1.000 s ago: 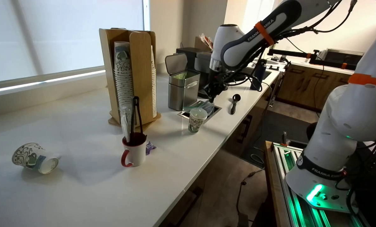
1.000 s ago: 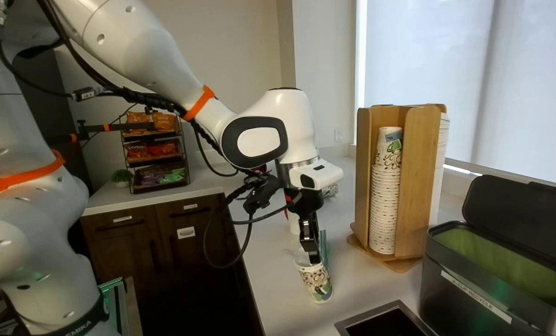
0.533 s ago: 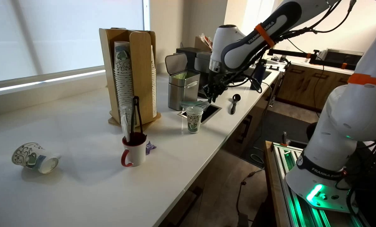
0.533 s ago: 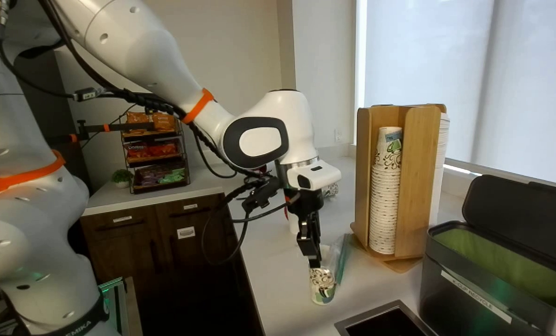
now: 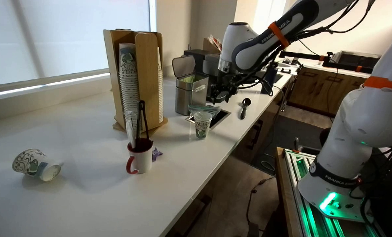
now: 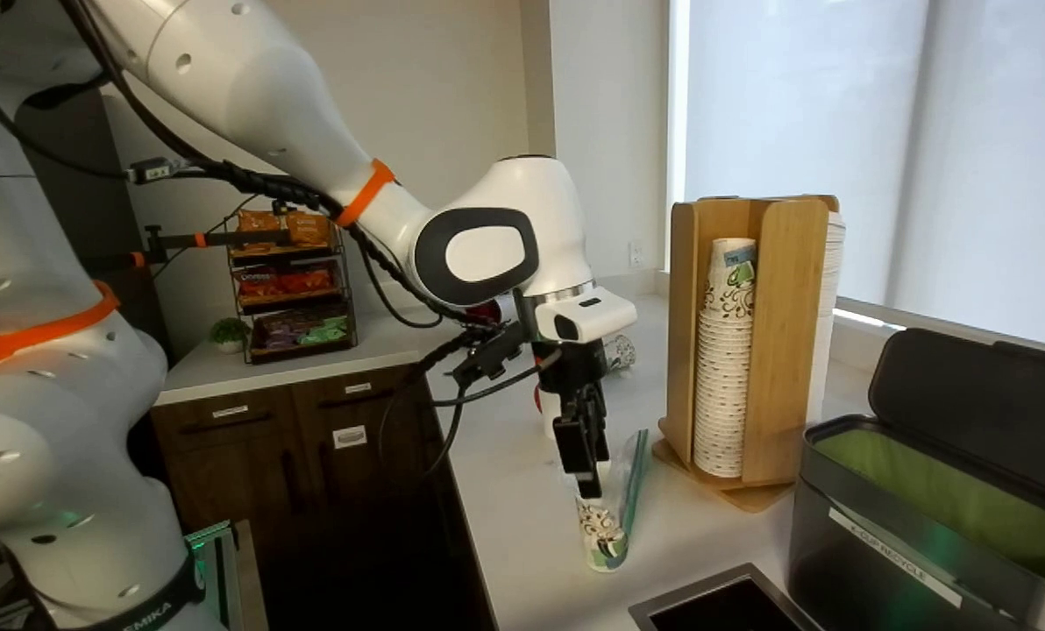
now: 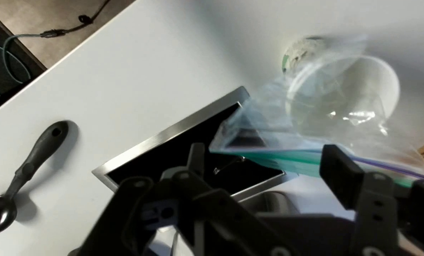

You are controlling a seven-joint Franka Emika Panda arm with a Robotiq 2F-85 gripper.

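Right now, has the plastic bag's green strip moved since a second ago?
Yes. In an exterior view, the green strip has moved closer to the wooden cup holder, which hasn't moved.

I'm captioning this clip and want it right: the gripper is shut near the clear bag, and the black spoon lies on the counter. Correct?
Not quite: the gripper is open, not shut. The wrist view shows its fingers well apart. It is near the clear bag, and the black spoon lies on the counter.
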